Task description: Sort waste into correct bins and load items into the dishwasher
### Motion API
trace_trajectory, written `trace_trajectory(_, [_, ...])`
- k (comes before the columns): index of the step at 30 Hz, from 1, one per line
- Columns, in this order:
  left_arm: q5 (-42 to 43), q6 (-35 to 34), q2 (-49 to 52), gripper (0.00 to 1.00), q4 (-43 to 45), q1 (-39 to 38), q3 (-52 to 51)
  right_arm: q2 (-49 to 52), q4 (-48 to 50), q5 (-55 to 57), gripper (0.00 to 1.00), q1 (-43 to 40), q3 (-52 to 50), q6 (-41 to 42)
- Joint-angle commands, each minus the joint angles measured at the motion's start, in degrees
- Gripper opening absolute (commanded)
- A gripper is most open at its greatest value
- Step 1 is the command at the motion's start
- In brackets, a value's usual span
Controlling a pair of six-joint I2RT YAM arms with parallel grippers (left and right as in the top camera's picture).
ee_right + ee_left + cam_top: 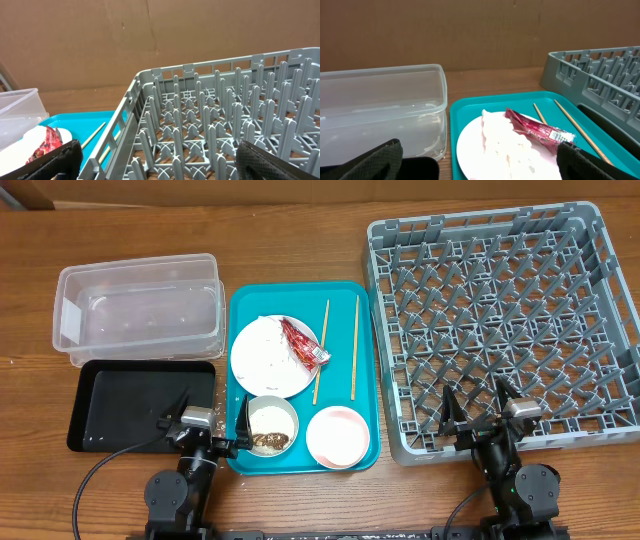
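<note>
On the teal tray lie a white plate with a red-and-silver wrapper and tissue scraps, two chopsticks, a white bowl holding a brown lump, and a pale pink bowl. The clear tub and black tray stand to the left, and the grey rack to the right. My left gripper is open and empty over the black tray's near right corner. My right gripper is open and empty over the rack's near edge. No cup shows.
A brown cardboard wall stands behind the table. The wooden tabletop shows along the near edge between the two arm bases.
</note>
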Motion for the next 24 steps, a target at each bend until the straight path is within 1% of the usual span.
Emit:
trace_trajectory(1, [0.4,-0.8,-0.4,1.0,-0.1,0.3,-0.2,-0.7,0.4,0.0,1.0,-0.2,-0.6,0.0])
trace_trajectory(20, [0.2,-0.7,-0.4,1.0,-0.1,0.3,-0.2,-0.7,0.4,0.0,1.0,-0.2,-0.6,0.0])
trace_trajectory(22, [-0.6,0.5,-0.4,1.0,-0.1,0.3,-0.2,-0.7,0.4,0.0,1.0,-0.2,-0.6,0.0])
trace_trajectory(24, [-3.3,2.4,-0.4,1.0,-0.2,0.3,-0.2,-0.7,0.5,0.0,1.0,-0.2,-0.6,0.0])
